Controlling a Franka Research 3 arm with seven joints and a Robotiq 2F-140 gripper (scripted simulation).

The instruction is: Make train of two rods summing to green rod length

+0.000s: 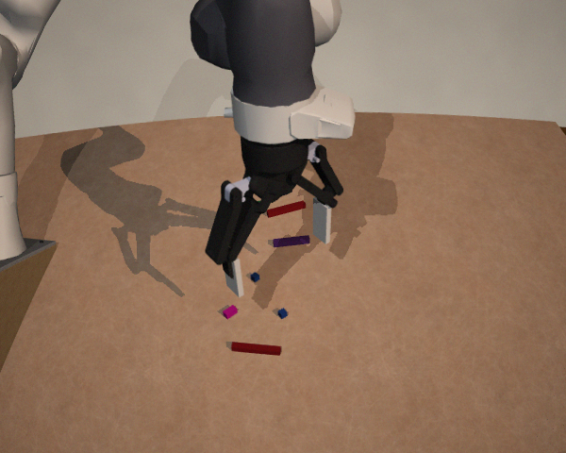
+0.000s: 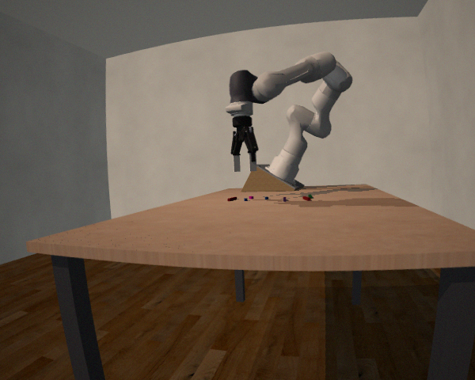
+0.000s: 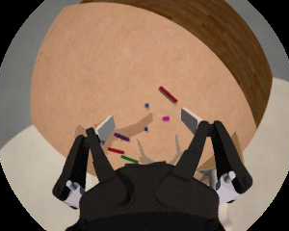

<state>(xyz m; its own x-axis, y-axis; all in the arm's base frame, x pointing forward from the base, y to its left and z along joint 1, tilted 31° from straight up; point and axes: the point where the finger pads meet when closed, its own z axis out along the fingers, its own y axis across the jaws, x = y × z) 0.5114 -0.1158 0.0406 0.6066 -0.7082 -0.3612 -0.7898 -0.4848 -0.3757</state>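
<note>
My gripper (image 1: pixel 280 267) (image 2: pixel 245 169) (image 3: pixel 146 117) is wide open and empty, high above the rods. A red rod (image 1: pixel 256 348) (image 2: pixel 232 199) (image 3: pixel 168 94) lies nearest the top camera. Behind it lie a magenta rod (image 1: pixel 230 311) (image 3: pixel 166 118) and a blue rod (image 1: pixel 283 313) (image 3: pixel 146 105), well apart. Another blue rod (image 1: pixel 256 276) (image 3: pixel 145 129) lies farther back. Beyond it are a purple rod (image 1: pixel 291 241) (image 3: pixel 121 137) and a second red rod (image 1: pixel 286 209) (image 3: pixel 116 150). The green rod (image 2: pixel 310 196) (image 3: pixel 129 159) lies beside that red rod, hidden in the top view. No rods are joined end to end.
The arm's wedge-shaped base (image 1: pixel 17 297) (image 2: pixel 266 181) stands on the table (image 1: pixel 420 341) (image 2: pixel 229 233), at the left in the top view. The arm's shadows fall across the table around the purple rod and the farther red rod.
</note>
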